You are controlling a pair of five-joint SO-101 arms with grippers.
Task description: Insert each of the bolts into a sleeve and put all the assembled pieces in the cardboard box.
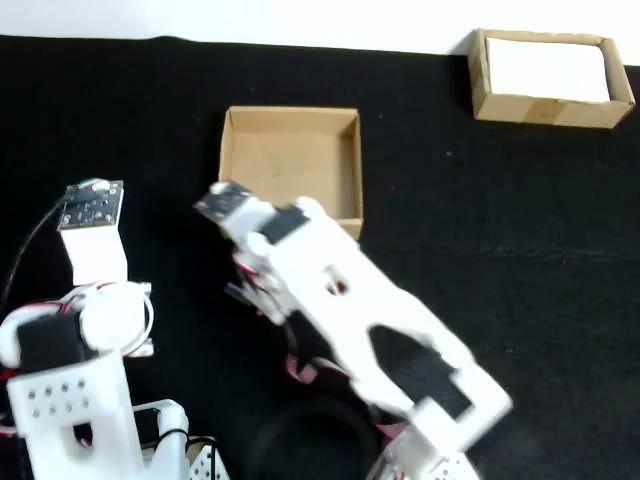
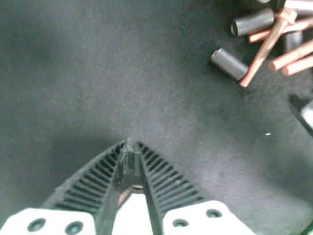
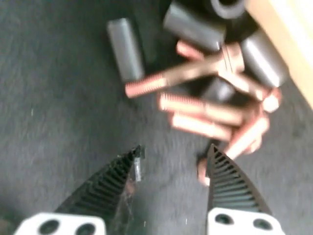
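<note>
Right gripper was open, nothing held. The copper bolts were piled just ahead of its tips, with the dark sleeves mixed in and beyond, beside the cardboard box wall. The nearest two bolts lay with long axes roughly along the line between the fingertips, so I'd judge a wrist roll was needed before closing. Left gripper was closed and empty over the black mat, with the pile well off to one side. Right arm was clearly nearer.
</note>
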